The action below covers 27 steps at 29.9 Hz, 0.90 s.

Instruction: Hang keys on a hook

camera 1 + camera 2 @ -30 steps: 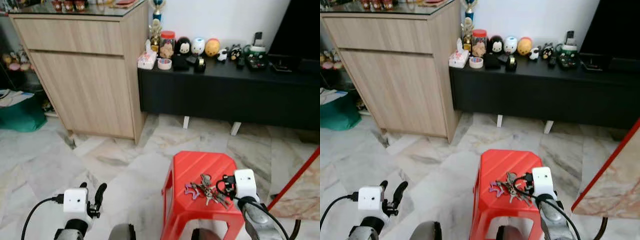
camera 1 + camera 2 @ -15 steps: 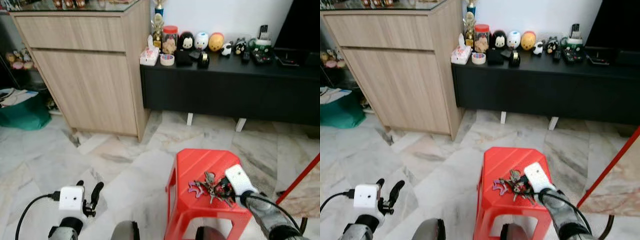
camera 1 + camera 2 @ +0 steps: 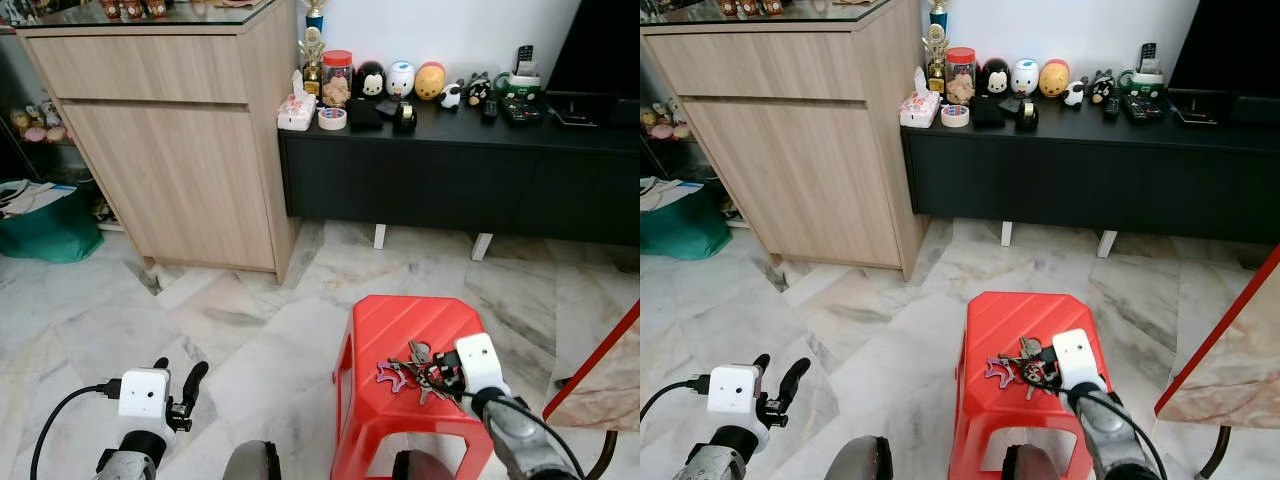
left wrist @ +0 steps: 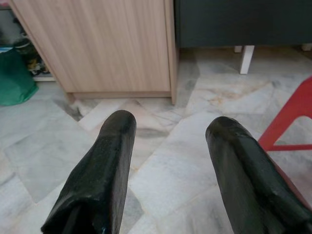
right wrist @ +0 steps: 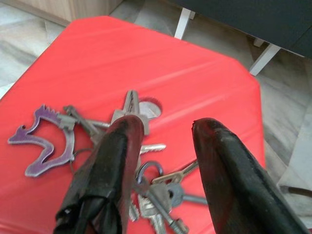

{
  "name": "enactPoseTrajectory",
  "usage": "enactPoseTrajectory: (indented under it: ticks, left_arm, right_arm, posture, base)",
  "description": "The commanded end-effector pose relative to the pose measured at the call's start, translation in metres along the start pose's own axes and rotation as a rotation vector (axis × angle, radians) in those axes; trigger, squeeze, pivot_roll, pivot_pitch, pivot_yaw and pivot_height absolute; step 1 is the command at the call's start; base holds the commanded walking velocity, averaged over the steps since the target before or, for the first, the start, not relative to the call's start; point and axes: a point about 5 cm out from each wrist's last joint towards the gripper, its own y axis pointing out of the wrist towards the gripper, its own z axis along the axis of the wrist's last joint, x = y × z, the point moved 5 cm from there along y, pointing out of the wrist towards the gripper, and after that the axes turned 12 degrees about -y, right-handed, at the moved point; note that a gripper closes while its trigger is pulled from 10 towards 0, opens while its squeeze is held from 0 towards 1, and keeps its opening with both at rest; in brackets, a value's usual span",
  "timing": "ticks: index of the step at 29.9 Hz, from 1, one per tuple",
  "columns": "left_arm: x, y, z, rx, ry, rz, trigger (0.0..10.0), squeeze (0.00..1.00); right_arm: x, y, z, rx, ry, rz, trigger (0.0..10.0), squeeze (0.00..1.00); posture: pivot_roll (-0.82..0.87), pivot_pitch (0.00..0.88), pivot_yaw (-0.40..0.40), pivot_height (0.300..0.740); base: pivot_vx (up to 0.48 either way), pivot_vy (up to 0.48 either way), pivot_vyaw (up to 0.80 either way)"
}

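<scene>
Since 0.5 s ago, right gripper (image 5: 163,141) has drawn back slightly over the keys (image 5: 141,180), fingers apart, 1 finger (image 5: 114,161) over the bunch. At 8 o'clock, left gripper (image 4: 168,146) hangs idle, fingers apart. Keys lie on the red stool (image 3: 400,325) at 5 o'clock, purple keychain (image 5: 46,141) alongside.

keys (image 5: 146,185) partly hidden under right tool (image 5: 163,134), ring obscured

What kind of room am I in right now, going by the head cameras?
Probably a home living room: a low black TV console lined with small figurines under a dark screen, a light wooden cabinet, and marble floor tiles. The keys lie on a red plastic stool.
</scene>
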Motion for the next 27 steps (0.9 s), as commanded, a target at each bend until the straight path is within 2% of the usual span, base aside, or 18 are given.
enactPoseTrajectory:
  ticks: [1, 4, 7, 14, 22, 27]
  left_arm:
    - [-0.002, -0.001, 0.002, -0.004, 0.010, -0.007, 10.0, 0.00]
    - [-0.003, -0.002, 0.002, -0.005, 0.013, -0.010, 10.0, 0.00]
    - [-0.003, -0.005, 0.003, -0.006, 0.016, -0.010, 10.0, 0.00]
    - [-0.008, -0.011, 0.005, -0.017, 0.035, -0.017, 10.0, 0.00]
    - [-0.012, -0.017, 0.008, -0.031, 0.057, -0.022, 10.0, 0.00]
    - [-0.014, -0.020, 0.011, -0.043, 0.075, -0.033, 10.0, 0.00]
  right_arm:
    - [-0.001, 0.001, 0.001, 0.001, -0.015, 0.014, 10.0, 0.00]
    - [0.003, 0.002, -0.001, -0.035, -0.046, 0.013, 10.0, 0.00]
    - [0.016, 0.004, -0.003, -0.087, -0.078, -0.015, 10.0, 0.00]
    - [0.022, 0.008, -0.001, -0.145, -0.166, 0.067, 10.0, 0.00]
    - [0.015, 0.010, 0.001, -0.178, -0.151, 0.160, 10.0, 0.00]
    - [0.020, 0.009, -0.004, -0.220, -0.146, 0.135, 10.0, 0.00]
  posture:
    - [0.10, 0.000, 0.023, 0.586]
    - [0.11, 0.000, 0.025, 0.586]
    - [0.12, 0.000, 0.028, 0.586]
    - [0.13, 0.000, 0.046, 0.586]
    - [0.15, 0.000, 0.064, 0.586]
    - [0.15, 0.000, 0.086, 0.586]
  base:
    - [0.000, 0.000, 0.00]
    - [0.000, 0.000, 0.00]
    - [0.000, 0.000, 0.00]
    - [0.000, 0.000, 0.00]
    - [0.000, 0.000, 0.00]
    - [0.000, 0.000, 0.00]
